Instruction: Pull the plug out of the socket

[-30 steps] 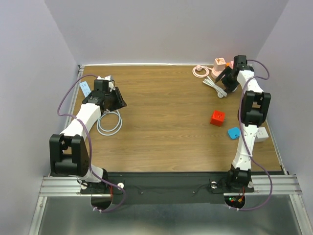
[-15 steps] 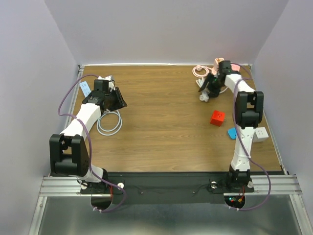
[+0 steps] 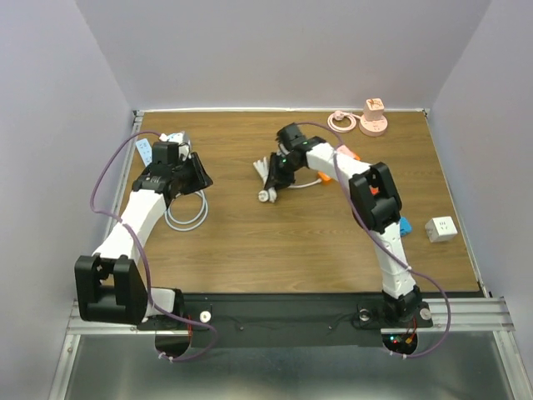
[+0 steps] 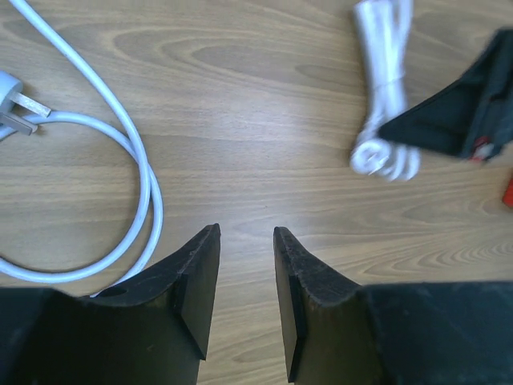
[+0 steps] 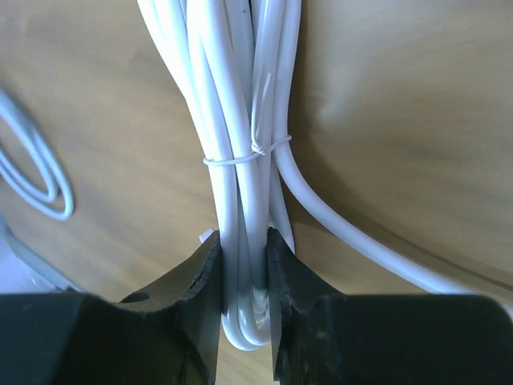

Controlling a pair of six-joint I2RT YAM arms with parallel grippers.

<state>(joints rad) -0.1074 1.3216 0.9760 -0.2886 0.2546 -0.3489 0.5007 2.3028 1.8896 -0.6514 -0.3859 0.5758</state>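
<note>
Clamping the bundled white cable (image 5: 240, 120) mid-worktop (image 3: 250, 242), the right gripper (image 5: 243, 253) pinches it tightly; its plug is in view beside its fingers. Next, the half-open, empty left gripper (image 4: 244, 239) should brace the socket.

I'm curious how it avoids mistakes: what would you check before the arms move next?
1. Grip: the right gripper is shut on the bundle: ok.
2. The tie holds the bundle together: ok.
3. The left gripper is open and empty: ok.
4. The left gripper is apart from the loose cable: ok.
5. Whether the bundle's other end is plugged in anywhere: cannot tell.
</note>
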